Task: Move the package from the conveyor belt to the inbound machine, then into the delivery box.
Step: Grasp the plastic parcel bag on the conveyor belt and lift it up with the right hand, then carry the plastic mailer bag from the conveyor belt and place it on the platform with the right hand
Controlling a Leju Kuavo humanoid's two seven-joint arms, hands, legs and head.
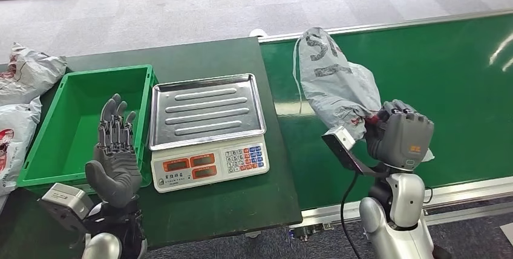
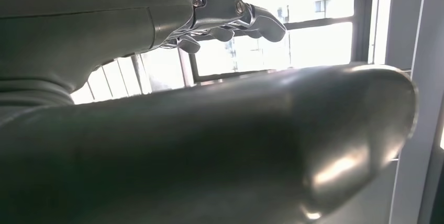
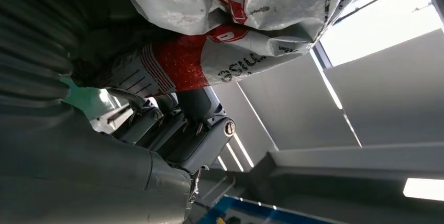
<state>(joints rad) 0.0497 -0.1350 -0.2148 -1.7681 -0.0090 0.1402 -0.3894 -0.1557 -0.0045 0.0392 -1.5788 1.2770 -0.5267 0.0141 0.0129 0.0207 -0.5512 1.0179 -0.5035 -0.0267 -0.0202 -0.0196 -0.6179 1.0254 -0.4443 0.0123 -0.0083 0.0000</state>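
My right hand [image 1: 399, 133] grips the package [image 1: 336, 80]; left hand [image 1: 115, 150] open. I should carry it level onto the scale [image 1: 205, 111].

Scale [image 1: 207, 131] sits between bin [image 1: 42, 150], left, and conveyor belt [image 1: 423, 77], right.

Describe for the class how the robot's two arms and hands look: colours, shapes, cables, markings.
Both arms are glossy silver tubes. The left hand has a grey palm and dark segmented fingers. The right hand wears a grey cover with a small orange marking; a black cable hangs beside its wrist.
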